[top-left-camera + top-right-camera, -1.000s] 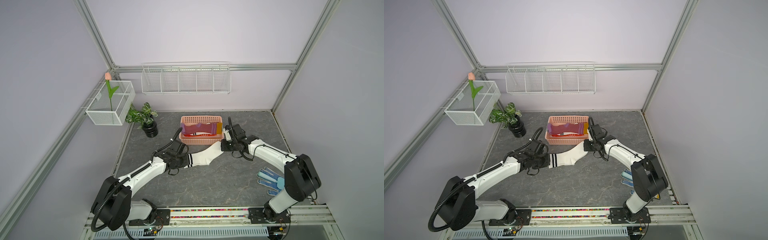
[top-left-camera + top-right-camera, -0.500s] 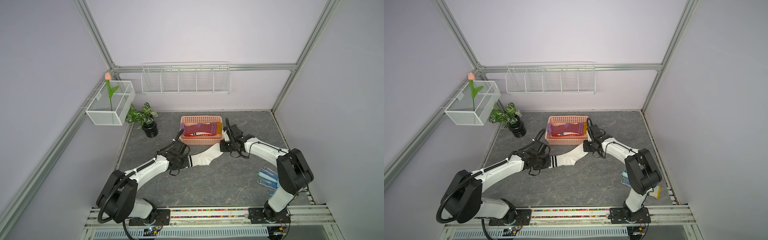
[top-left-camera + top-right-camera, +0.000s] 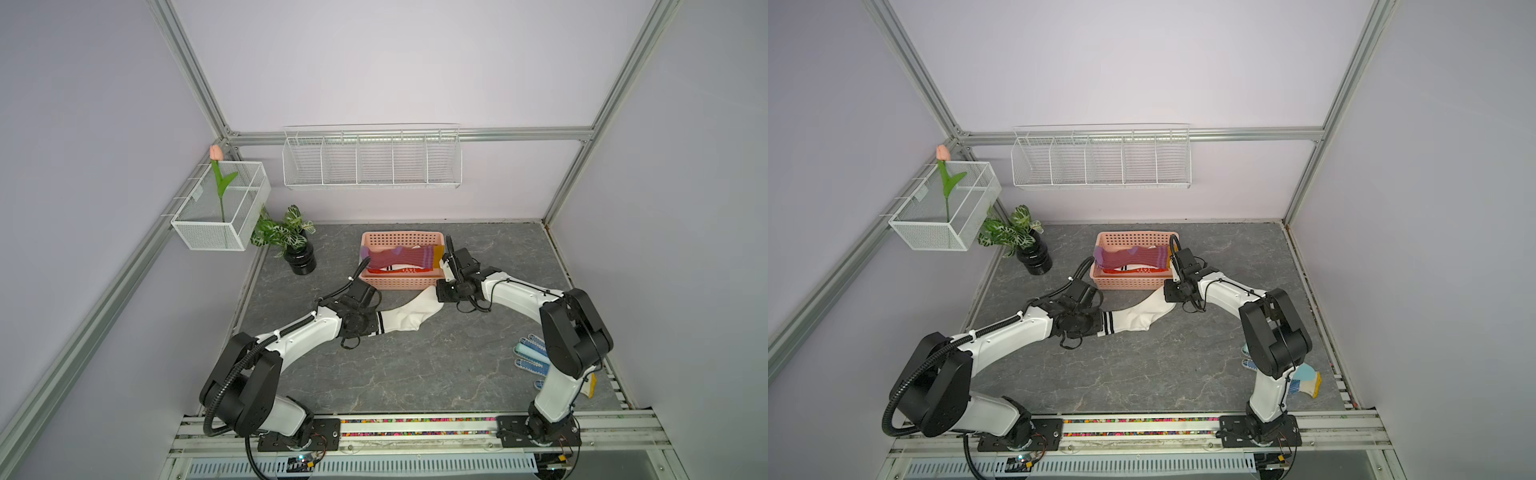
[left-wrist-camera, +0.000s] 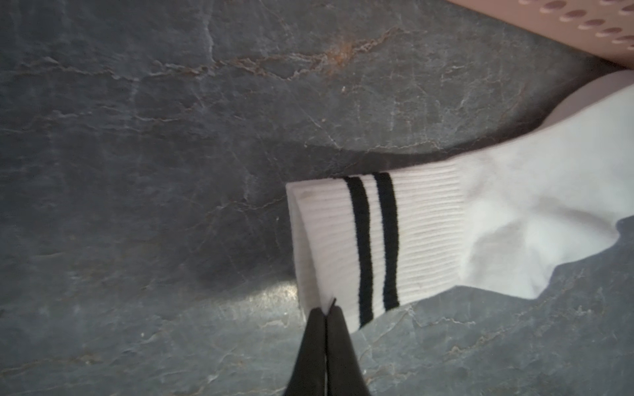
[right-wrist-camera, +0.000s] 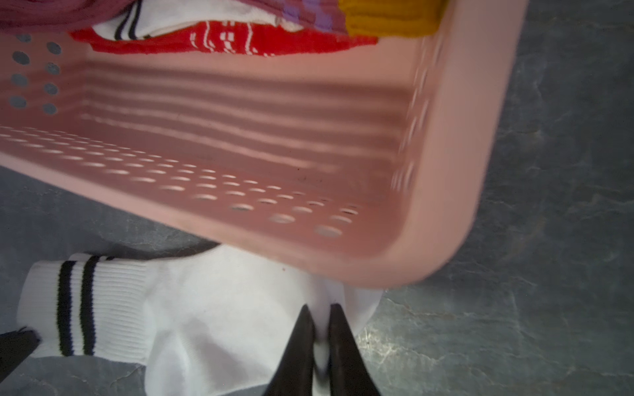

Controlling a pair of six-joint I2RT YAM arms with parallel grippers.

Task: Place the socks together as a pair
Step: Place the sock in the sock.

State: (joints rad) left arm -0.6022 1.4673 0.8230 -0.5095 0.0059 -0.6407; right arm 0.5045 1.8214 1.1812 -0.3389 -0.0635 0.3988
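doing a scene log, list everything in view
sock: one, white, black stripes, on table before basket
basket: one, pink, back middle of table
maroon socks: count unclear, mustard cuff, top of basket pile
red sock: one seen, in basket
second striped sock: one, white, in basket
gloves: count unclear, blue dotted, by right arm's base
plant: one, green, black pot, back left
tulip: one, pink, in wire box on left wall
rack: one, white wire, back wall
table: grey
left gripper: shut on sock's cuff
right gripper: at sock's toe, narrow gap, grip unclear
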